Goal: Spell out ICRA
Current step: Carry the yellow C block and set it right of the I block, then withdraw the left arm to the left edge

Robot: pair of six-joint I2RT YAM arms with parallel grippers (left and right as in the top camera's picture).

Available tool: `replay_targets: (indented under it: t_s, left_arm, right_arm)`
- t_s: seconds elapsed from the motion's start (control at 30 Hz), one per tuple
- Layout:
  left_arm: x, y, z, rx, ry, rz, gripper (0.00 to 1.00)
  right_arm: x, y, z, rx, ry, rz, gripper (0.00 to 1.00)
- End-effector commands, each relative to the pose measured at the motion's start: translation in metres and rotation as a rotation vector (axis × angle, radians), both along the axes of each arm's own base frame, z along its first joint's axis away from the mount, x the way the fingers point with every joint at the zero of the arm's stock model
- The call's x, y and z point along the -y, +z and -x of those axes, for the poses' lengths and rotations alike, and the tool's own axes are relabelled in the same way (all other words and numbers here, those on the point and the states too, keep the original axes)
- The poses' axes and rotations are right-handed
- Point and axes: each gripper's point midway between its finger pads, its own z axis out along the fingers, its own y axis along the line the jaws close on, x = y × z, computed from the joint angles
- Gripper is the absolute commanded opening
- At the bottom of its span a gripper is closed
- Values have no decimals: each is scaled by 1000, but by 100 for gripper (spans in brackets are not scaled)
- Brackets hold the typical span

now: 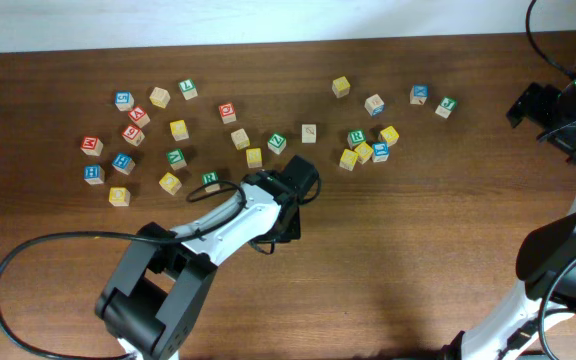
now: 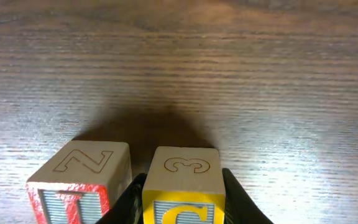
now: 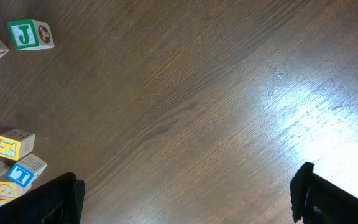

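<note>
In the left wrist view my left gripper (image 2: 182, 208) is shut on a yellow block with the letter C (image 2: 182, 180), one black finger on each side. A red block with the letter I (image 2: 73, 180) stands just left of it, close beside the left finger. In the overhead view the left gripper (image 1: 280, 215) sits at the table's middle and hides both blocks. My right gripper (image 3: 185, 193) is open and empty above bare wood, at the far right of the overhead view (image 1: 533, 105).
Many loose letter blocks lie scattered across the far half of the table, in a left cluster (image 1: 133, 135) and a right cluster (image 1: 368, 148). A green J block (image 3: 27, 34) and a small pile of blocks (image 3: 14, 158) show at the left of the right wrist view.
</note>
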Motion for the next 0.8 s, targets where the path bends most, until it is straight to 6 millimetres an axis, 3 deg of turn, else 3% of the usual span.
replay_targets:
  t_s: [0.0,0.1,0.23,0.4,0.6,0.77]
  left_arm:
    - [2,-6,-2,2,1,14,25]
    - [3,-6,-3,3,1,16,25]
    - [3,-5,-3,2,-24,13,34]
    - [10,11,-12,16,-28,23,36]
    - [22,54,-38,76,-48,50,38]
    - [-7,116,-81,132,19,68,38]
  right_arm:
    - [1,3,0,7,5,6,98]
    - [1,3,0,6,5,6,98]
    - [1,3,0,6,5,6,98]
    - [1,3,0,6,5,6,98]
    - [1,3,0,6,5,6,98]
    - [1,3,0,6,5,6,98]
